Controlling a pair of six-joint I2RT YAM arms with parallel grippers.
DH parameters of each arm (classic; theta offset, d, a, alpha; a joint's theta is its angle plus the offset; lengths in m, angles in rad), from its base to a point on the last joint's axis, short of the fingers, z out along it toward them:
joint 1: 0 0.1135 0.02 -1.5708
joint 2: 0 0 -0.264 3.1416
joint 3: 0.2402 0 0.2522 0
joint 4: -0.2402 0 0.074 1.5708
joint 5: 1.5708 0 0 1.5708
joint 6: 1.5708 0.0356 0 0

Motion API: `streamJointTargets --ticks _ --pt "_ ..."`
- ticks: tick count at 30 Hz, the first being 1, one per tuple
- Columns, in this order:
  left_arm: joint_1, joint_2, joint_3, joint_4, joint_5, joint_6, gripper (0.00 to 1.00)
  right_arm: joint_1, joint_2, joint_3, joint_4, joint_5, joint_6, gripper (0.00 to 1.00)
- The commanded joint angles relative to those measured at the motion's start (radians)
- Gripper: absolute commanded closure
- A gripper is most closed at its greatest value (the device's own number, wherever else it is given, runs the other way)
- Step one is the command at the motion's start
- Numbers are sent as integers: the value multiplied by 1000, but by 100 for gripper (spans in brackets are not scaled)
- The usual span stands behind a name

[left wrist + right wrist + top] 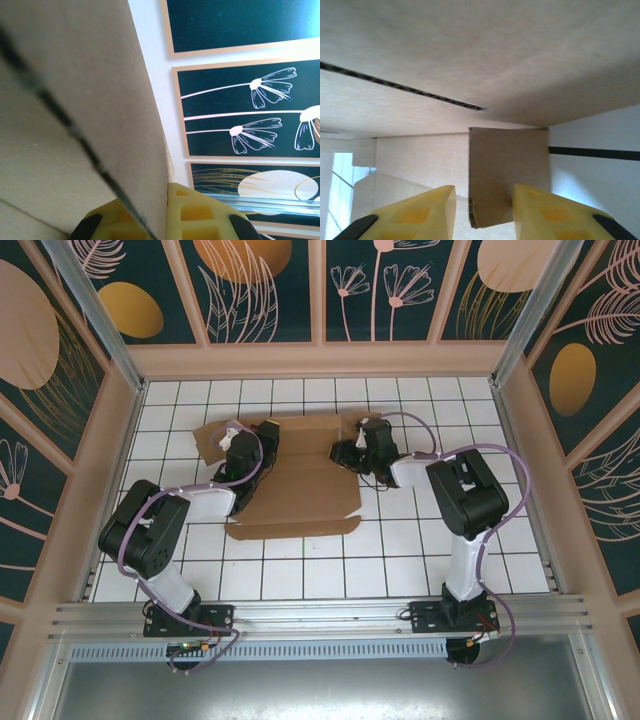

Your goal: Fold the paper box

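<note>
The metal rail (320,612) at the near edge of the table lies closest, with both arm bases bolted to it. Beyond it the table (400,570) is white tile with dark grout. Dark wall panels (265,285) painted with pale flowers and gold discs close it in on three sides.

The paper box (300,480) lies mostly flat near the middle of the table, towards the far side, with its flaps spread out.

From above, the left arm (150,530) reaches forward and inward, and the left gripper (240,448) is at the box's left part. The right arm (465,495) bends inward from the other side, and the right gripper (350,453) is at the box's right edge.

The left wrist camera shows what the overhead one cannot. There the left gripper (159,205) has its yellow fingers (197,212) clenched on a raised cardboard edge of the paper box (75,100), which tilts up past the lens against the flowered wall.

The right wrist camera looks under a lifted panel of the paper box (470,50). There the right gripper (484,205) has its jaws apart. A small flap (507,170) stands between them, close against one finger (545,212) and clear of the other, not pinched.
</note>
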Motion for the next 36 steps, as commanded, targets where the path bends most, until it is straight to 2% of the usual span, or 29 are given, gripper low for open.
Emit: streamJointTargets --ticks 1,5,8,13,17,19,21,23,26,28,31,33,36 --pt "-7 21 -23 -133 24 29 100 36 21 -9 61 -15 0 64" --pt "-5 12 -62 -134 14 24 100 40 3 -19 29 27 -40 62" --pt "-5 0 -88 -141 7 24 100 40 -68 -62 7 56 -96 61" --pt "-5 -23 -79 -184 -12 37 100 40 -248 -143 -82 33 -253 56" --pt "-6 -33 -40 -237 -23 63 100 23 -476 -261 -78 81 -330 59" --pt "-5 -33 -32 -242 -28 66 100 -8 -584 -290 -87 148 -328 64" --pt "-5 -29 -26 -253 -31 67 100 -44 -672 -298 -98 284 -327 71" --pt "-4 -28 -22 -261 -32 69 100 -81 -708 -310 -65 404 -333 71" --pt "-4 -30 -15 -272 -34 71 100 -179 -636 -291 -13 439 -367 71" --pt "-4 -33 -7 -278 -32 76 100 -243 -549 -255 19 395 -427 74" --pt "-4 -33 2 -279 -23 74 100 -312 -384 -146 -24 384 -556 77" --pt "-5 -31 3 -272 -13 70 100 -333 -303 -97 -24 277 -654 78" --pt "-5 -27 -2 -260 1 67 100 -309 -221 -56 -22 136 -860 77"
